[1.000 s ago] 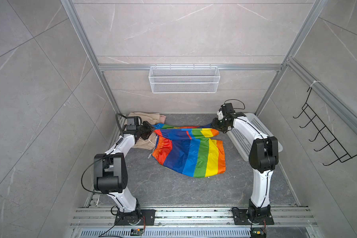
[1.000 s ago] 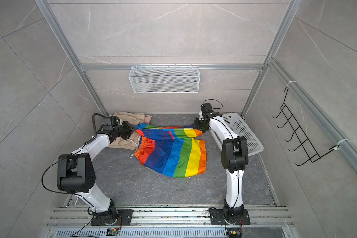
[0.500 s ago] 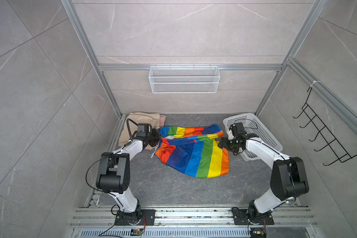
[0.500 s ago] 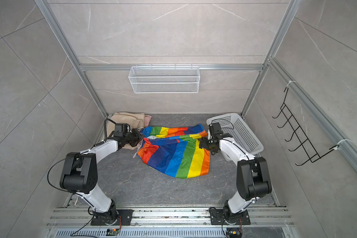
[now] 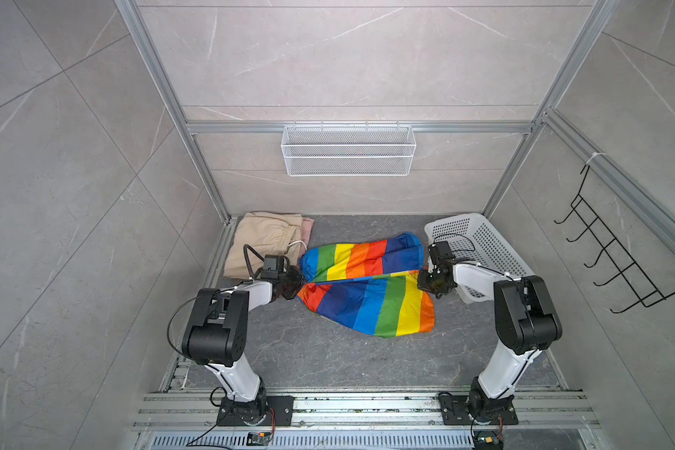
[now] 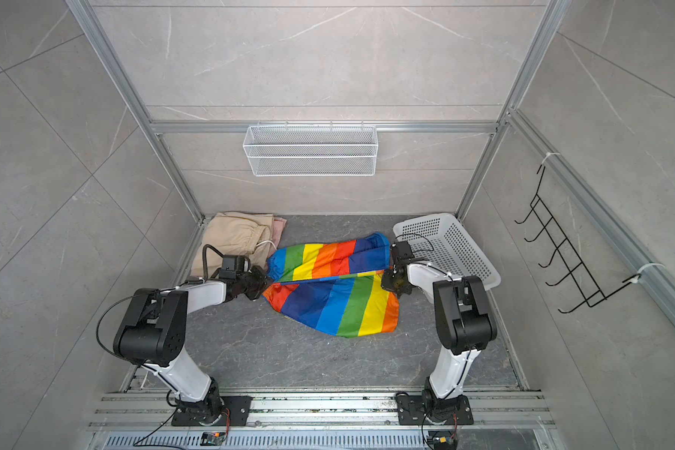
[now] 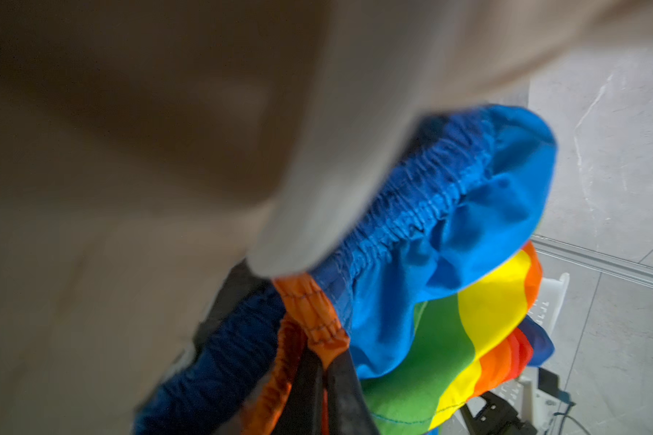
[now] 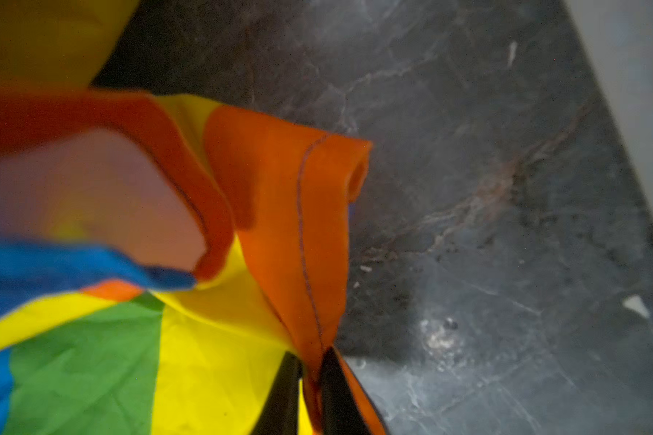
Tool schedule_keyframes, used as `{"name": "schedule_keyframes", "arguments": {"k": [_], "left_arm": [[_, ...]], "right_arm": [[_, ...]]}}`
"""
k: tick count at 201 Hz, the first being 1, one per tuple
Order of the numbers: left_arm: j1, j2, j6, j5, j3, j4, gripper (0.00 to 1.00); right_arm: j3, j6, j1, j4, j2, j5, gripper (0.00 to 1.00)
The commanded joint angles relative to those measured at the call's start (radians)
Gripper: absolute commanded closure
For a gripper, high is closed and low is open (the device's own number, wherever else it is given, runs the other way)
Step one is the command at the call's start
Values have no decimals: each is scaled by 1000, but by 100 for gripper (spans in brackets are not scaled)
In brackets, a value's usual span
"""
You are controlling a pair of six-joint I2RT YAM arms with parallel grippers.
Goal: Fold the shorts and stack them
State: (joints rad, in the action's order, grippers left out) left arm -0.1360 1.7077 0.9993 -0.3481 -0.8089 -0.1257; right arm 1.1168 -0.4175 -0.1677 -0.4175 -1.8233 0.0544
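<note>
Left gripper [image 5: 297, 283], right gripper [image 5: 422, 279] pinch one shorts [image 5: 371, 300]

Reaching inward from both bases, elbows raised, forearms low and nearly level. Clamping the left pincer [image 5: 297, 283] tight on the rainbow shorts [image 5: 367, 307] at the gathered waistband. Pinching the orange hem in the right pincer [image 5: 423, 280], almost fully closed, wrist tipped downward.

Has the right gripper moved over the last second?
Yes. The right gripper, almost shut on the rainbow shorts, has come forward, away from the wire shelf, and now sits beside the white basket's near corner.
</note>
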Motion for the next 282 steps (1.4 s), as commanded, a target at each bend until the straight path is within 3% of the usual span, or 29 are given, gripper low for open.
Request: {"name": "schedule_keyframes", "arguments": {"k": [1, 43, 62, 78, 92, 119, 159, 194, 210, 217, 228, 237, 260, 282], "left_arm": [[0, -34, -8, 35, 31, -31, 100], [0, -36, -4, 20, 43, -53, 100], [0, -27, -3, 9, 27, -50, 100], [0, -25, 0, 22, 23, -49, 100], [-11, -26, 25, 41, 33, -82, 100], [-32, -22, 55, 69, 32, -116, 100], [-36, 1, 56, 72, 22, -120, 100], [-40, 0, 52, 72, 20, -116, 100], [-40, -2, 50, 74, 19, -112, 100], [-40, -1, 49, 74, 19, -111, 100], [-40, 1, 50, 72, 20, -113, 100], [-40, 4, 53, 72, 23, -116, 100], [-40, 1, 52, 72, 27, -114, 100], [-40, 3, 52, 74, 28, -115, 100]], "right_arm": [[86, -3, 5, -6, -44, -58, 96], [263, 3, 5, -79, -94, -27, 98], [262, -2, 5, -102, -31, 9, 84], [185, -18, 3, -91, 60, 48, 62], [93, -30, 0, -76, 143, 62, 52], [-109, -54, -1, -60, 299, 59, 41], [-390, -120, 0, 31, 474, 97, 34], [-492, -151, 0, 152, 455, 125, 37], [-486, -155, -1, 183, 436, 119, 46], [-468, -162, -1, 183, 429, 110, 57], [-421, -163, -1, 168, 424, 98, 79], [-374, -163, 0, 145, 434, 87, 88], [-193, -142, 0, 32, 434, 20, 96], [21, -71, 0, -118, 320, -98, 98]]}}
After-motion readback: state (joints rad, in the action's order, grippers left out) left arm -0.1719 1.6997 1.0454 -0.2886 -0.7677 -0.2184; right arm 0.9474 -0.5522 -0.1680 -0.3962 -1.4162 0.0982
